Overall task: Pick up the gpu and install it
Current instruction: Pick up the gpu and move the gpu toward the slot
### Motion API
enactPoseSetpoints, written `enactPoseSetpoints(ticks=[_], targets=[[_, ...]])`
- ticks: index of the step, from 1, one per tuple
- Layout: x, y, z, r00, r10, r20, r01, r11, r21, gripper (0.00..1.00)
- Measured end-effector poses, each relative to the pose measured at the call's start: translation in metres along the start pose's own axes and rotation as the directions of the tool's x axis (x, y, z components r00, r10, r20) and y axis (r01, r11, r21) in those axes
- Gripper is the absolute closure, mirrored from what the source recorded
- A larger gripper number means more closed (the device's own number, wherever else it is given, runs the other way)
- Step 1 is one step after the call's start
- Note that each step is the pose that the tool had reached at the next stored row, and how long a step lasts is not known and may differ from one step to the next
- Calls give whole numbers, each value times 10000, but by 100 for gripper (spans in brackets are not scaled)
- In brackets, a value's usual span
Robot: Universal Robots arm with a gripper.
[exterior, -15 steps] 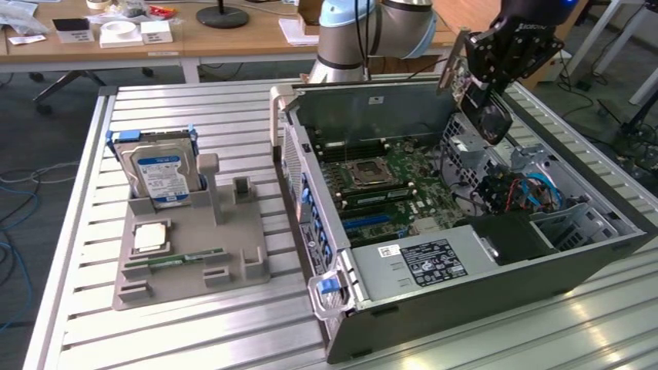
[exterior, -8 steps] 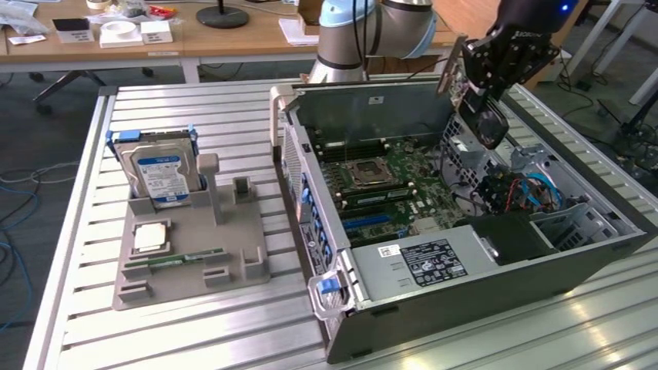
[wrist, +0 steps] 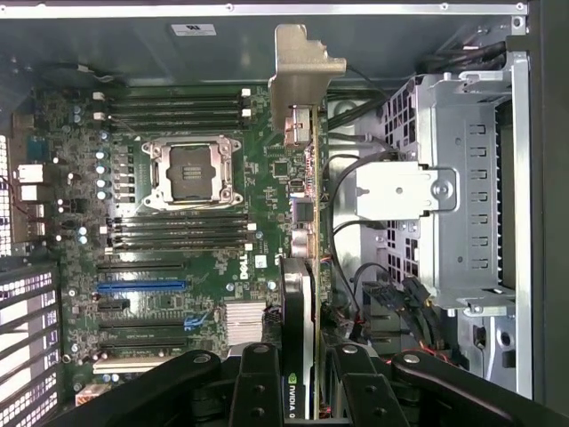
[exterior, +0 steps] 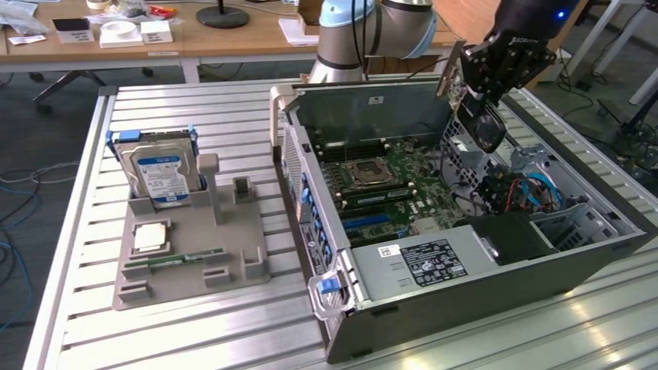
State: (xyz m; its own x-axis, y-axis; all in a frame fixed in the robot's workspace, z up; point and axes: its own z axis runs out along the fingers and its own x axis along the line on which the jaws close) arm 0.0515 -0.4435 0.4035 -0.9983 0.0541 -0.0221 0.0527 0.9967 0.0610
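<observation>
Open PC case (exterior: 463, 308) lies on its side, mobo (exterior: 386, 173) face-up. Gripper (exterior: 491, 91) hangs over the case's drive-bay side, fingers clamped on the gpu (exterior: 483, 123). Step in hand, my read: carry phase. Card is picked, not yet seated. Wrist view: card edge-on betw. fingers (wrist: 258, 382), long axis running out from gripper, bracket (wrist: 307, 62) at far end, crosswise to blue slot (wrist: 142, 286).
</observation>
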Motion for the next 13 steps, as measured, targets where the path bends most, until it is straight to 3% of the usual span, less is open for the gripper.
enactPoseSetpoints(ticks=[13], targets=[[2,-5,85,10000,0,0,0,10000,-2,73]])
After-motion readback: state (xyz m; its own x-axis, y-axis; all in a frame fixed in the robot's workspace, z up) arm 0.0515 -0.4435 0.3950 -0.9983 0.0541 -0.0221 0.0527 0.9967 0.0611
